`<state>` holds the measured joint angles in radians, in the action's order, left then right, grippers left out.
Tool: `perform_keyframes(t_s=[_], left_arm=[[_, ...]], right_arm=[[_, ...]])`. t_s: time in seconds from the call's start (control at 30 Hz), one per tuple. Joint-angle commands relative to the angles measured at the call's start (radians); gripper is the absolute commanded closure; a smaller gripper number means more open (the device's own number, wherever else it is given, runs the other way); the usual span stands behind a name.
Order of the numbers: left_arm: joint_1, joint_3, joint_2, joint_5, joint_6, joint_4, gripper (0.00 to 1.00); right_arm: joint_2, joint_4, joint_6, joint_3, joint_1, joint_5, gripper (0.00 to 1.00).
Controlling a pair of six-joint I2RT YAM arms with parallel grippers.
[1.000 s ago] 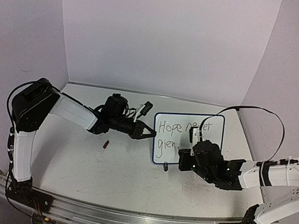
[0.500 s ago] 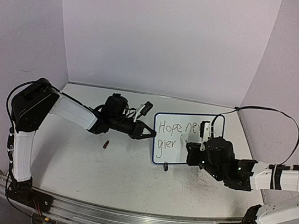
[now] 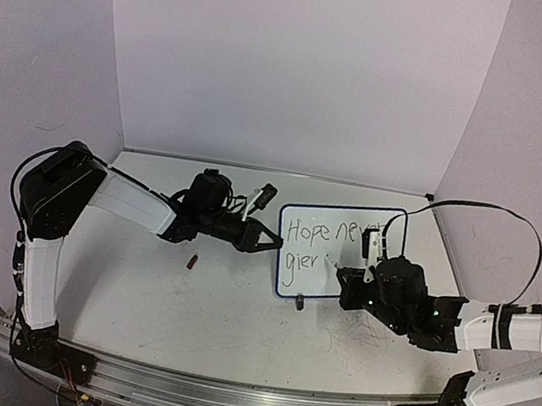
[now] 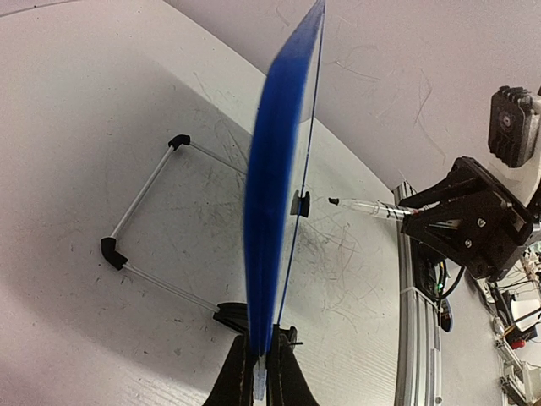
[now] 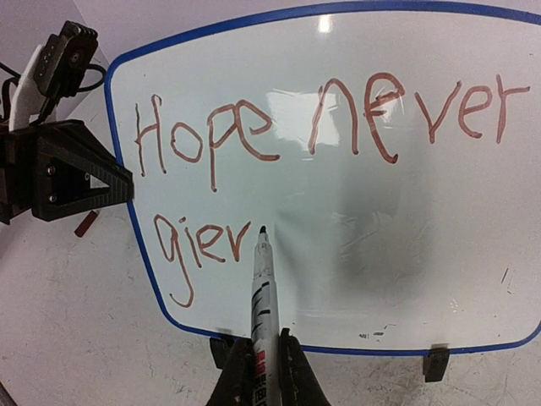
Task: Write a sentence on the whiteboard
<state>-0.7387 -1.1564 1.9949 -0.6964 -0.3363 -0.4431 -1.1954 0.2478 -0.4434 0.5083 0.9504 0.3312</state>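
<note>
The whiteboard (image 3: pixel 317 282) stands upright at mid-table, blue-framed. My left gripper (image 3: pixel 271 245) is shut on its left edge; the left wrist view shows the board edge-on (image 4: pixel 275 194) between the jaws (image 4: pixel 260 348). The sentence (image 5: pixel 321 118) reads "Hope never" on the top line, with "gjer" (image 5: pixel 199 244) below. My right gripper (image 5: pixel 264 348) is shut on a white marker (image 5: pixel 264 292). Its dark tip points at the board just right of the last "r". In the left wrist view the marker (image 4: pixel 372 206) sits a small gap off the board face.
A small dark red cap (image 3: pixel 192 262) lies on the scuffed tabletop left of the board. The board's white wire stand (image 4: pixel 144 222) reaches out behind it. Black clip feet (image 5: pixel 435 364) hold its bottom edge. White walls close in the back and sides.
My right arm has drawn back to the right, uncovering the word "never", and the marker now sits just past "gjer". The left gripper and board have not moved.
</note>
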Motion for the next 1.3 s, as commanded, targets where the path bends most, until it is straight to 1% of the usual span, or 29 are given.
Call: perform_keyframes(t_s=[0.0, 0.47, 1.07, 1.27], left_arm=[[0.009, -0.001, -0.044, 0.005, 0.011, 0.033, 1.00], [0.008, 0.005, -0.045, 0.007, 0.010, 0.034, 1.00], [0.009, 0.003, -0.042, 0.008, 0.006, 0.033, 1.00], [0.009, 0.007, -0.045, 0.012, 0.008, 0.034, 1.00]], right_arm=[[0.010, 0.044, 0.015, 0.000, 0.000, -0.009, 1.00], [0.008, 0.054, 0.021, 0.007, -0.001, -0.021, 1.00], [-0.044, 0.105, 0.033, 0.012, 0.007, -0.093, 1.00], [-0.037, 0.109, 0.026, 0.005, 0.009, -0.080, 1.00]])
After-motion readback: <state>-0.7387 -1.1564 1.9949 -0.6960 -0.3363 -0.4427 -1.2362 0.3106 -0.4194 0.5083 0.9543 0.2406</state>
